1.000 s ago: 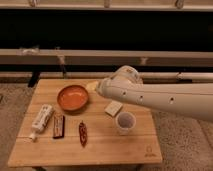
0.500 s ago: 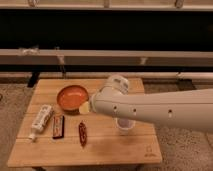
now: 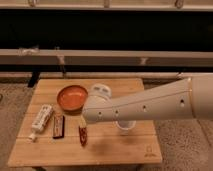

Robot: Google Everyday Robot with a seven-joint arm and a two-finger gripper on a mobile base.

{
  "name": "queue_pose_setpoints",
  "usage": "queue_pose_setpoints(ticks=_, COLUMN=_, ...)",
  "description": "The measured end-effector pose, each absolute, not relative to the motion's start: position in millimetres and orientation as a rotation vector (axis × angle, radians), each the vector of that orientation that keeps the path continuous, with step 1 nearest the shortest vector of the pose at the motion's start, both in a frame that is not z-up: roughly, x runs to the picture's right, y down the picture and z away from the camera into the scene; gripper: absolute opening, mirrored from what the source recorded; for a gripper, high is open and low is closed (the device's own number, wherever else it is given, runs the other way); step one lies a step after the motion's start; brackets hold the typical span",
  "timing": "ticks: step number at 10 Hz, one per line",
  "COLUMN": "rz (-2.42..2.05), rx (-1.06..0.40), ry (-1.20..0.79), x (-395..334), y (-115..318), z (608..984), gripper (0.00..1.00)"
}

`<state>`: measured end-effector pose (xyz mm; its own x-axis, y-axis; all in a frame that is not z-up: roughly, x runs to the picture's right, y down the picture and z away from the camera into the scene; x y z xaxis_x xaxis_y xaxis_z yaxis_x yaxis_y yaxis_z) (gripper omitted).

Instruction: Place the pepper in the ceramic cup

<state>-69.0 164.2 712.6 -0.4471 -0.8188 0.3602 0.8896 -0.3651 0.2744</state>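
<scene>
Wooden desk (image 3: 125, 150), lower half of frame: gripper (image 3: 82, 121) just above the pepper (image 3: 82, 136).
Pepper lies flat, left of centre, beside a dark bar (image 3: 59, 126); ceramic cup (image 3: 124, 127) to its right, half under the arm; gripper's hold cannot be told.

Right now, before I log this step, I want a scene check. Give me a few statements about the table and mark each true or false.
1. The pepper lies on the table, outside the ceramic cup. True.
2. The gripper is over the orange bowl. False: it is just above the pepper, in front of the orange bowl.
3. The arm hides part of the ceramic cup. True.
4. The dark bar lies inside the bowl. False: the dark bar lies on the table between the white tube and the pepper.
</scene>
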Motion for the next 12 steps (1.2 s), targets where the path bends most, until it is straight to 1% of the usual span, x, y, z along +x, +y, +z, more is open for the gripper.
queue_pose_setpoints(ticks=2, rz=-1.992, rx=-0.305, ry=-0.554, x=-74.7, y=179.1, z=707.8, gripper=0.8)
queue_pose_setpoints(ticks=4, rz=-1.979, rx=-0.344, ry=-0.563, x=-75.9, y=185.7, z=705.9, gripper=0.8)
queue_pose_setpoints(ticks=9, rz=-1.966, rx=-0.332, ry=-0.565, x=-75.2, y=183.5, z=706.9, gripper=0.8)
queue_pose_setpoints(ticks=12, rz=-1.882, rx=-0.302, ry=-0.61, x=-71.5, y=178.3, z=732.8, gripper=0.8)
